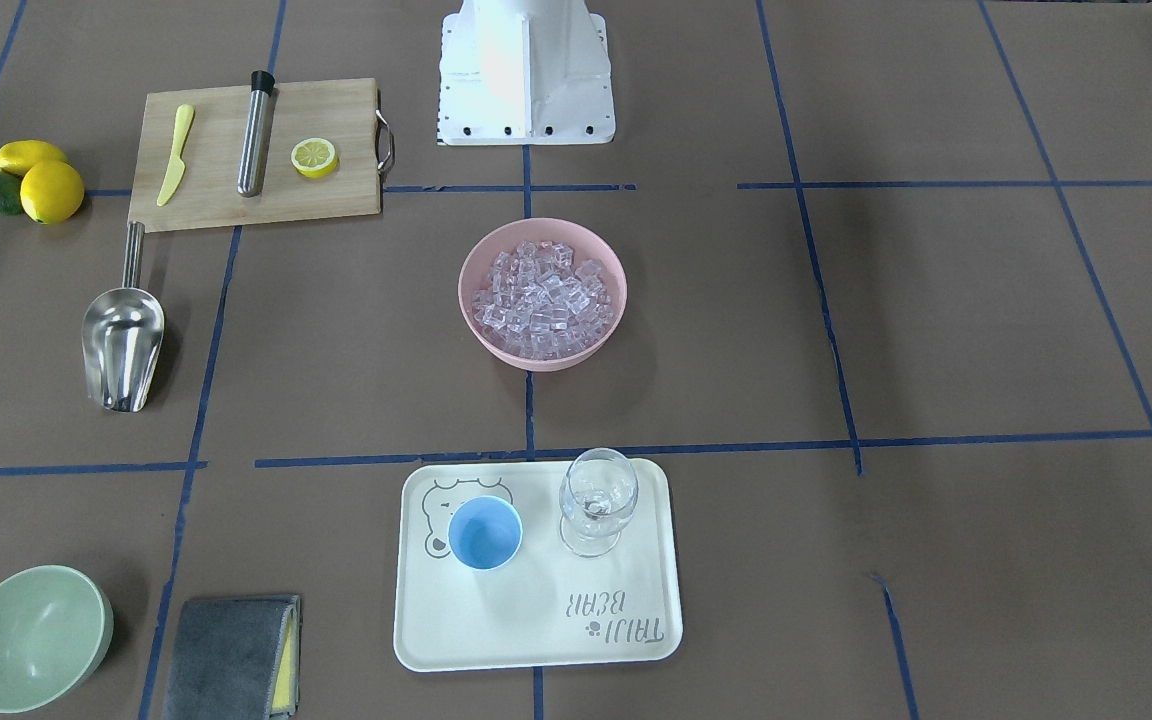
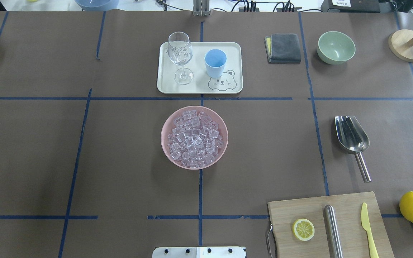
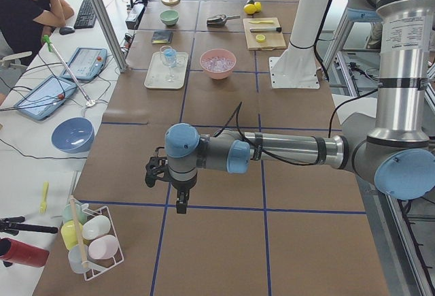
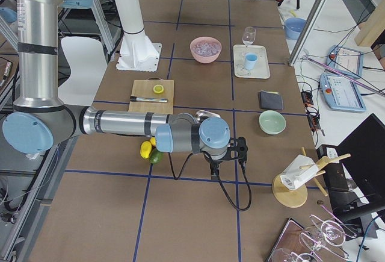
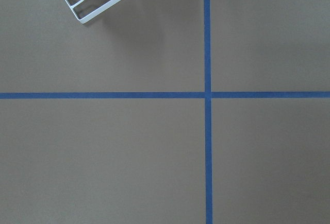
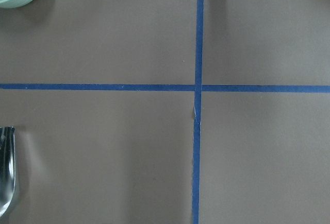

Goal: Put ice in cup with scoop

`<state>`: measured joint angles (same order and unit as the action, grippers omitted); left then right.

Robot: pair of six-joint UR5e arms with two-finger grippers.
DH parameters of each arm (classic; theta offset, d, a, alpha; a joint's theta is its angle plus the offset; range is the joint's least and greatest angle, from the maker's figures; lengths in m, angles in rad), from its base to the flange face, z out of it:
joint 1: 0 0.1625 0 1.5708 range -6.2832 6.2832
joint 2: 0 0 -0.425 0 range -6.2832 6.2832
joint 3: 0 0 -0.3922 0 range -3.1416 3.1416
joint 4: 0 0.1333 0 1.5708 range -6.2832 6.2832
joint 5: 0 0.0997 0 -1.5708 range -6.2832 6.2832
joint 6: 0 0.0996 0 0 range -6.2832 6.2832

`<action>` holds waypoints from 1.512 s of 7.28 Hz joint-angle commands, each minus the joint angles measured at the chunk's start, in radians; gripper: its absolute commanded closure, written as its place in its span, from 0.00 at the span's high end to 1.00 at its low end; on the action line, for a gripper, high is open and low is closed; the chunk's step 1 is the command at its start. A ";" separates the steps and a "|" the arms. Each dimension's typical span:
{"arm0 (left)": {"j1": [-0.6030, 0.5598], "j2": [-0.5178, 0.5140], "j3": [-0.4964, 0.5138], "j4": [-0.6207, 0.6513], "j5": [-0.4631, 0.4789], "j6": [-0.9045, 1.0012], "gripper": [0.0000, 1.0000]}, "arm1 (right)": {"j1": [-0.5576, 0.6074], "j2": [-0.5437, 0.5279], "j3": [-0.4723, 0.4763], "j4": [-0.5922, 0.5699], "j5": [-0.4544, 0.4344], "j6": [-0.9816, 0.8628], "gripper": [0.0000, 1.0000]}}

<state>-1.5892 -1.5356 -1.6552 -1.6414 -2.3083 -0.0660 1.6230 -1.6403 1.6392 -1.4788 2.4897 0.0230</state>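
Overhead, the bench (image 2: 120, 161) is papered brown and gridded with blue tape (image 2: 81, 143). Ice (image 2: 194, 138) fills a central pink bowl (image 2: 163, 138). The cup (image 2: 215, 62) is at 12 o'clock on a tray (image 2: 199, 87), and the scoop (image 2: 351, 134) is at 3 o'clock. The left end effector (image 3: 181, 207) and right end effector (image 4: 214, 171) hang over bare paper; their opening cannot be told.

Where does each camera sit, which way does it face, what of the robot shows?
Front-facing: across the table, steeply down; only the robot's base.
Overhead: above the table, down; base edge.
Exterior left: table's left end; left arm near.
Exterior right: right end; right arm near.
Left wrist: straight down; tape, no robot.
Right wrist: straight down; scoop at edge.
Shared: overhead and front-facing show the ice.
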 commanded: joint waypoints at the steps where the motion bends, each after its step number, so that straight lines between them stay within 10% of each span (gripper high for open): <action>1: 0.000 0.000 0.000 -0.002 0.000 0.002 1.00 | 0.000 0.001 0.004 0.000 -0.003 0.000 1.00; 8: 0.043 -0.087 -0.098 -0.093 -0.147 0.005 1.00 | -0.023 0.100 0.100 -0.012 0.043 0.054 1.00; 11: 0.297 -0.155 -0.185 -0.135 -0.143 0.006 1.00 | -0.118 0.088 0.100 0.002 0.035 0.067 1.00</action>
<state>-1.3959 -1.6578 -1.8046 -1.7635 -2.4521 -0.0607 1.5334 -1.5535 1.7353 -1.4827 2.5281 0.0823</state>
